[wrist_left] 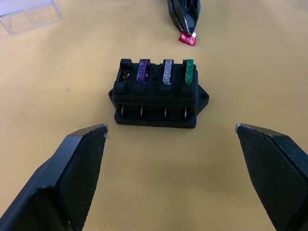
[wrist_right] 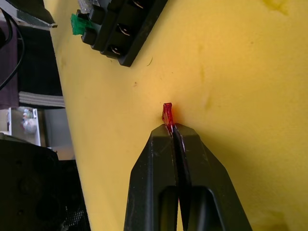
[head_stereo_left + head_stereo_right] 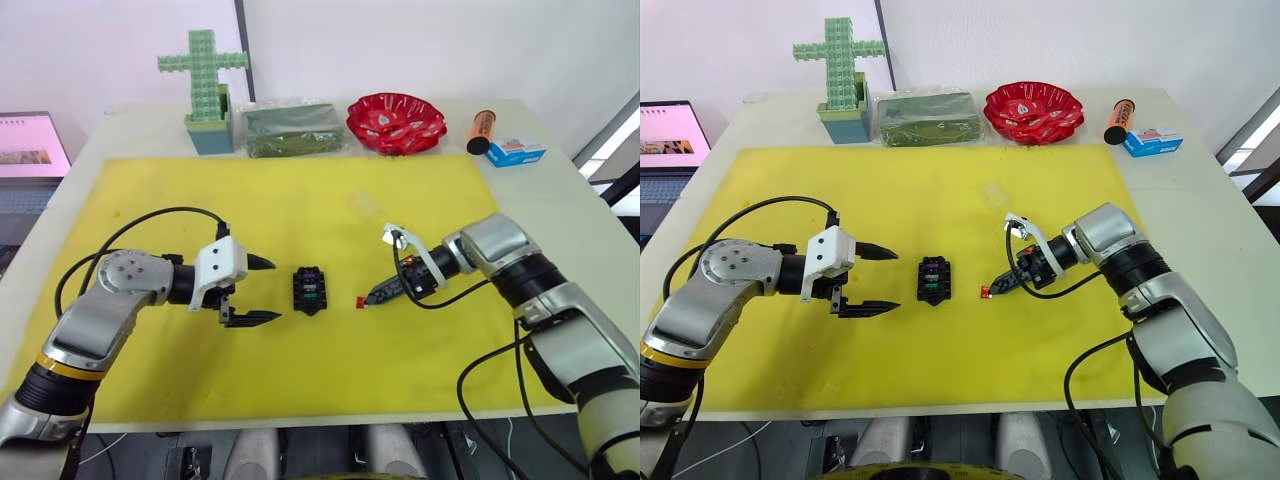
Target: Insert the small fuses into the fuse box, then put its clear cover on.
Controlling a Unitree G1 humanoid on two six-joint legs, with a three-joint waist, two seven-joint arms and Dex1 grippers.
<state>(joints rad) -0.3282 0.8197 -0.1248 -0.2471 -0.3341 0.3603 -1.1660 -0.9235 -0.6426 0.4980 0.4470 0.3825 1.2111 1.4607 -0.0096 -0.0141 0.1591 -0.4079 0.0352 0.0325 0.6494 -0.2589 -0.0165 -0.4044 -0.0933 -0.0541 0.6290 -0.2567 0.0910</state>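
On the yellow mat (image 3: 300, 200) that covers the middle of the worktop (image 3: 560, 210) sits one fuse box (image 3: 310, 289), and the left wrist view counts three fuses seated in it: purple (image 1: 143, 70), grey (image 1: 167, 72) and green (image 1: 189, 72) (the fourth slot, beside the purple one, holds none). The fourth fuse, the red fuse (image 2: 167, 113), is pinched at the tips of the right gripper (image 3: 372, 296), whose fingers are clenched on it just beside the box, low over the mat. The left gripper (image 3: 262, 291) stands released, fingers spread wide, on the box's other side. One clear cover (image 3: 364, 206) lies on the mat toward the far edge; the left wrist view shows its compartments plainly.
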